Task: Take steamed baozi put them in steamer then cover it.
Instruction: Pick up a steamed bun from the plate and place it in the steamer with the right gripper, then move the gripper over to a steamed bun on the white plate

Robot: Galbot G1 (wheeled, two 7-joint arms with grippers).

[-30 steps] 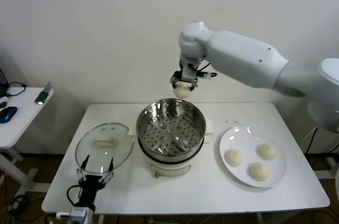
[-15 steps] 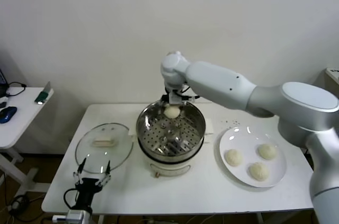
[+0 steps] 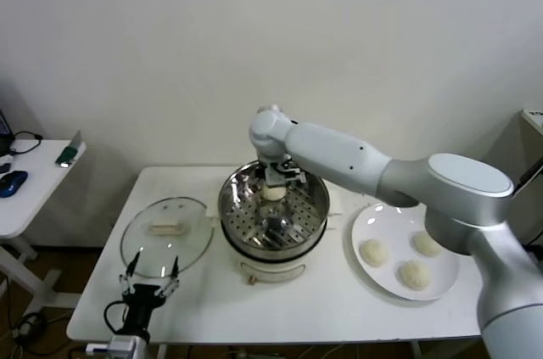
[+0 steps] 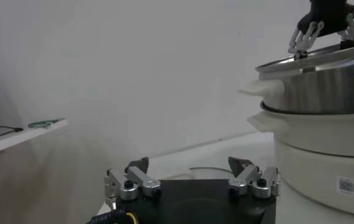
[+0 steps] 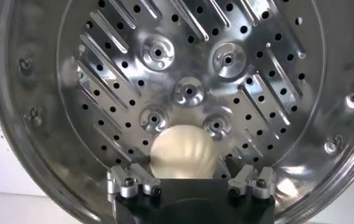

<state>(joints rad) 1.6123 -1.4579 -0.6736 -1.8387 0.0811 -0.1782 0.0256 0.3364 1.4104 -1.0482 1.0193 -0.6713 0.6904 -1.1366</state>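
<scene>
The right gripper [image 3: 274, 181] reaches down into the steamer [image 3: 314, 215]. Its fingers [image 5: 130, 181] are spread wide on both sides of one baozi [image 5: 182, 152] and do not squeeze it; the bun sits on the floor with holes. Three more baozi [image 3: 374, 251] lie on the white plate [image 3: 365, 227] just beside the steamer. The cover [image 3: 166, 236] lies flat on the table [image 3: 339, 308] on the steamer's other side. The left gripper [image 3: 149, 272] waits near the table's front edge, wide open and empty. A small label [image 4: 345, 185] on the steamer's base is too tiny to read.
</scene>
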